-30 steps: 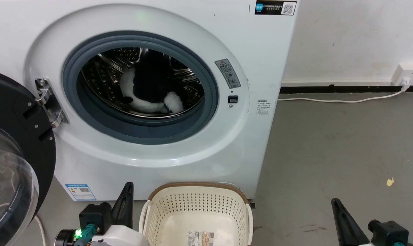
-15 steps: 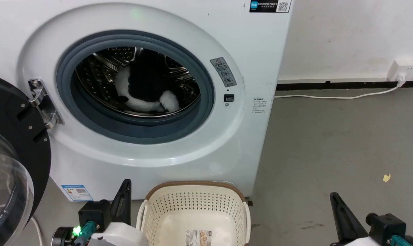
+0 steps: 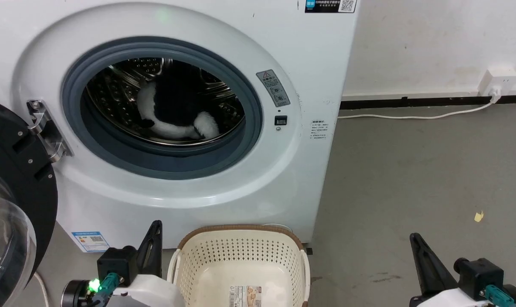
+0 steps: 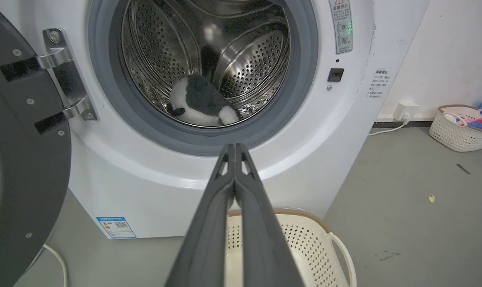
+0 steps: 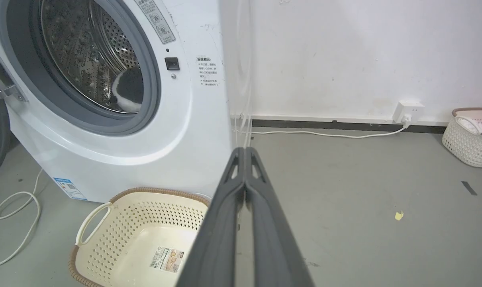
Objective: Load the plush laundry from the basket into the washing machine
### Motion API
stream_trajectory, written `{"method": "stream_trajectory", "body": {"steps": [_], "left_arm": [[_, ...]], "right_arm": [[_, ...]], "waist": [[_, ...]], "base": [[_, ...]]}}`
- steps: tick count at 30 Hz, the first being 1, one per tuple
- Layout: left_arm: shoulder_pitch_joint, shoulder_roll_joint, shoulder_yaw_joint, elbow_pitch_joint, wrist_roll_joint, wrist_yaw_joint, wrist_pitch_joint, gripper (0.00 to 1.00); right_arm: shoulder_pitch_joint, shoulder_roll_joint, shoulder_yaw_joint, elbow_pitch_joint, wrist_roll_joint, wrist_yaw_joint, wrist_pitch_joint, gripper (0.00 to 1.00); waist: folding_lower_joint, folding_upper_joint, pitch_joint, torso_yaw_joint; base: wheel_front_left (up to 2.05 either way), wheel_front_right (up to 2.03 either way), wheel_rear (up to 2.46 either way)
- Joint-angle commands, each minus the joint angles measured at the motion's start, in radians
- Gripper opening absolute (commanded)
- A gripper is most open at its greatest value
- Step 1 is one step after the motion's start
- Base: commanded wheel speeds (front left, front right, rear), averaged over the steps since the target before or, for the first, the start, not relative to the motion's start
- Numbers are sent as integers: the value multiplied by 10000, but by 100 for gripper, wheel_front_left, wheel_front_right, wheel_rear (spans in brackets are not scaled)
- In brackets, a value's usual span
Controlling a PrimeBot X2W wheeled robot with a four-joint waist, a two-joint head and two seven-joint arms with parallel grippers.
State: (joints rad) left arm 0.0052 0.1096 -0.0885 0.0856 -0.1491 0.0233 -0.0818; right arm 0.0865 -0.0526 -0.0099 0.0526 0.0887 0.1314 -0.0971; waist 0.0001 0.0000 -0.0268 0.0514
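Plush laundry (image 3: 172, 102): inside the washing machine (image 3: 177, 196), slumped at the bottom of the perforated steel drum (image 3: 108, 94), behind the grey door seal (image 3: 251, 128). Black body toward the back, white furry ends curling along the drum's lower edge.

Door (image 3: 23, 170): swung wide open, hanging from the hinge at the left of the washing machine's opening.

Basket (image 3: 241, 251): on the floor just in front of the washing machine, below the opening, with a paper label (image 3: 245, 295) on its bare inside bottom.

Left hand (image 4: 235, 149): closed, dark fingers pressed flat together, gripping nothing. Hovers in front of the washing machine, just left of the basket, tips pointing up toward the opening.

Right hand (image 5: 245, 151): closed the same way, fingers flush, nothing between them. Hovers over the grey floor off the washing machine's right front corner, well apart from the basket.

Second basket (image 4: 460, 127), holding coloured clothes: by the wall, far right of the washing machine.
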Motion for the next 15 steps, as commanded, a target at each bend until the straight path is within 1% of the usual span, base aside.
{"method": "stream_trajectory", "body": {"steps": [1, 15], "left_arm": [[-32, -53, 55, -96, 144, -52, 52, 0], [-38, -219, 310, -330, 558, -107, 288, 0]], "right_arm": [[-200, 15, 24, -87, -89, -4, 86, 0], [-405, 18, 47, -223, -334, -5, 359, 0]], "waist": [[-1, 0, 7, -13], [-1, 0, 88, -167]], "base": [[0, 0, 0], [0, 0, 0]]}}
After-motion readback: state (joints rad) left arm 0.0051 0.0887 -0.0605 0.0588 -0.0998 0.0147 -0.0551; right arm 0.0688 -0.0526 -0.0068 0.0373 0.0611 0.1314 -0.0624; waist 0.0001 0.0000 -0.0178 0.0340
